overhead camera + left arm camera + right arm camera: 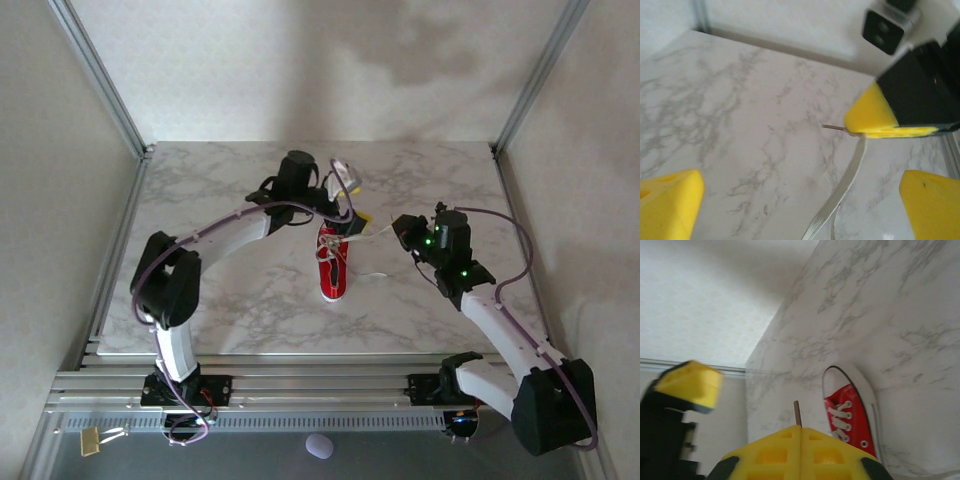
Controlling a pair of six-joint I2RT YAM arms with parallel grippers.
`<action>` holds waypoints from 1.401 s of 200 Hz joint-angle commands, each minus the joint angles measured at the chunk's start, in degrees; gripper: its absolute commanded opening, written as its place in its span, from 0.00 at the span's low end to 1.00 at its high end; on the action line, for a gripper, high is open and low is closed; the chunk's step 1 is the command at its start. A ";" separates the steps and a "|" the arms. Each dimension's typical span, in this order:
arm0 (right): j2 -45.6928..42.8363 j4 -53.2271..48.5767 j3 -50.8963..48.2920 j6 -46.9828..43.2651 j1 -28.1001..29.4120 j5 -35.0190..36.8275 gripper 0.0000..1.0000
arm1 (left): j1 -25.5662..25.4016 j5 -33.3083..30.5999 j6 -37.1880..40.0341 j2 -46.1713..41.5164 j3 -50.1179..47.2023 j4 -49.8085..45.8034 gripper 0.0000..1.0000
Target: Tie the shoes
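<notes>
- Marble table [200, 200], overhead view: two metal posts, one at the upper left [100, 75] and one at the upper right [540, 75], mark the far corners, with plain walls behind them. An aluminium rail [300, 385] runs along the bottom edge, where your arms are bolted.
- The red shoe [332, 268] lies near the centre of the frame, lengthwise from top to bottom. Broad marble separates it from the left edge, and there is a narrower stretch on the right.
- Your left arm [230, 232] rises from the lower left, bends at the elbow and sweeps right in an arc. Its wrist sits just above the upper end of the shoe.
- Your right arm [500, 320] climbs from the lower right and leans in toward the centre. Its wrist ends just right of the shoe.
- Your left gripper [800, 200] has its yellow fingers [667, 202] spread wide, at the two lower corners of its own wrist view, with marble and a stretch of white lace between them.
- Your right gripper [862, 125] sits at the right of that view, fingers pressed together on a white lace [846, 182]. The lace trails down toward the bottom of the frame, and its stiff tip [796, 412] pokes out past the joined fingers.
</notes>
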 commanded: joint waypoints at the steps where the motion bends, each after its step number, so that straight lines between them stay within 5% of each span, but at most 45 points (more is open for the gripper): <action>1: -3.51 -9.06 4.04 -10.15 0.36 5.51 0.00 | 1.71 -7.92 -12.48 -5.36 -3.97 10.19 1.00; 56: -6.68 -20.62 7.51 -25.64 0.36 5.75 0.00 | 1.88 -29.38 -25.60 -11.11 -11.45 6.63 1.00; 131: -7.83 -22.16 7.58 -33.45 2.78 -7.35 0.00 | 1.97 -36.63 -42.73 -16.03 -23.21 1.03 0.94; 207: -0.46 -32.51 13.28 -41.05 19.75 3.24 0.00 | 6.23 -35.17 -48.65 -22.43 -34.44 6.80 0.94; 280: 11.60 -39.45 20.85 -43.26 32.36 5.43 0.00 | 7.84 -38.63 -49.33 -28.33 -38.76 6.08 0.96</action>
